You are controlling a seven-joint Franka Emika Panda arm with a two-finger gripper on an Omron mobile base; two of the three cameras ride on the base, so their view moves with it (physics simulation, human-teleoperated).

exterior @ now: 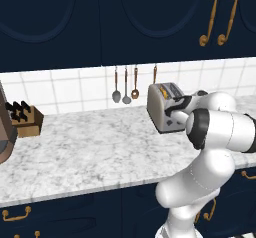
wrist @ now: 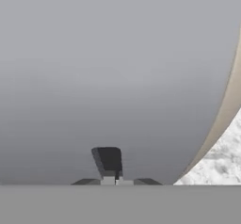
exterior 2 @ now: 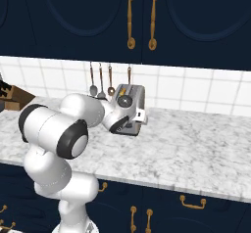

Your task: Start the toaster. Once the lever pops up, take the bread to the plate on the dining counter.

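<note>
Hand view puts the gripper (wrist: pixel 116 180) right against the toaster (wrist: pixel 117 77), jaws together, holding nothing. We judge the start press underway; bread (exterior: pixel 164 90) sits in the slots, so carrying it to the plate remains.

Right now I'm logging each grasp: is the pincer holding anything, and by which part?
Nothing is held. The pincer is shut with nothing between its tips, right up against the toaster at its end face.
</note>
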